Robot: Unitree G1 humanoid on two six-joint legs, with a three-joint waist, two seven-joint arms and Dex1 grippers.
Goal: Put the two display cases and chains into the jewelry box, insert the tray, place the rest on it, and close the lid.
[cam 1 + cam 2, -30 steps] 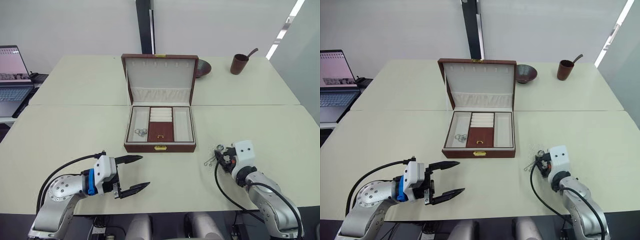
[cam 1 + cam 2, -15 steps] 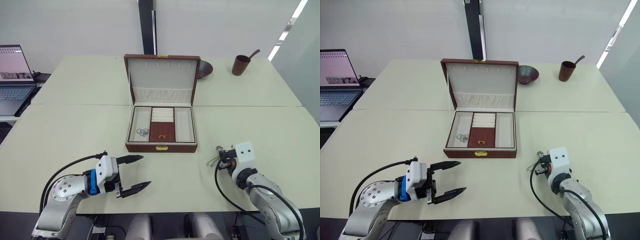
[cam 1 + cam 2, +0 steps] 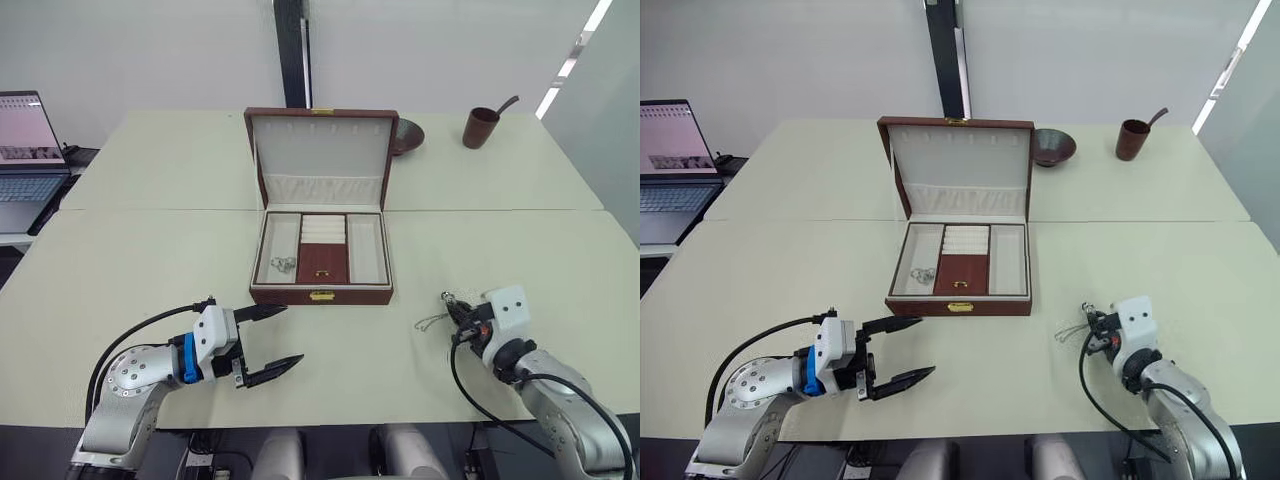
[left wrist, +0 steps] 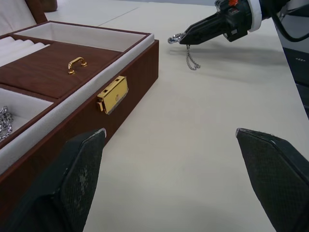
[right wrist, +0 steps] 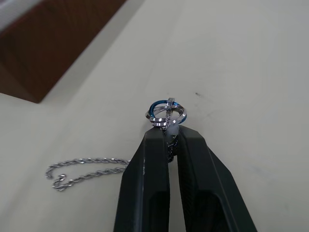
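The brown jewelry box (image 3: 320,293) stands mid-table with its lid (image 3: 322,150) upright. Inside is a cream compartmented insert (image 3: 365,250) with a brown centre panel; I cannot tell if it is the tray. One silver chain (image 3: 282,265) lies in its left compartment. To the right of the box, my right gripper (image 3: 450,303) is shut on a second chain's ring pendant (image 5: 166,112), and the chain (image 5: 87,166) trails onto the table. In front of the box's left corner, my left gripper (image 3: 290,333) stands open and empty. The display cases are out of view.
A laptop (image 3: 25,150) sits at the far left. A dark bowl (image 3: 405,135) is behind the box's right side, and a brown cup (image 3: 480,127) with a spoon stands at the back right. A seam runs across the table behind the box.
My right gripper has drawn a little to the right, away from the box, dragging the chain with it. The left gripper has barely moved.
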